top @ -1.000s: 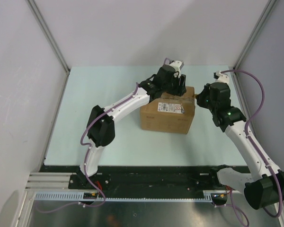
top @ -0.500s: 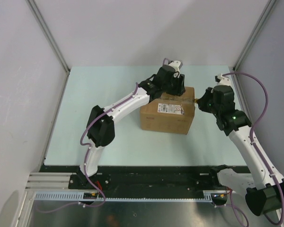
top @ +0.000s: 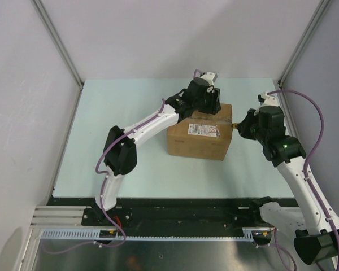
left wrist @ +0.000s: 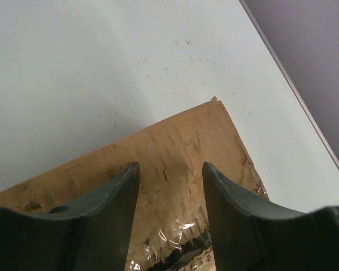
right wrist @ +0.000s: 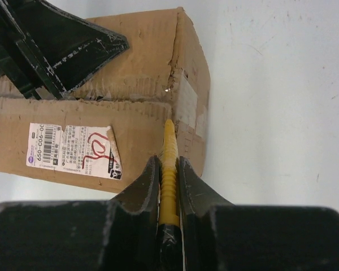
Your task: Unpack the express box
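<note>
Overhead and wrist views, read left to right. The left gripper (left wrist: 170,168) hangs over the far flap of the express box (top: 199,142), jaws parted with nothing between them; whether its fingers touch the cardboard cannot be told. The box sits closed on the pale table (top: 118,113), right of centre. Its taped seam (right wrist: 96,97) runs left to right across the top, and the white label (right wrist: 73,149) lies on the near flap. The right gripper (right wrist: 168,162) is clamped on a yellow utility knife (right wrist: 169,141), whose tip lies at the box's right top edge, just nearside of the seam's end. The right arm is thus nearer the seam's end, and the knife is moving toward the near side.
</note>
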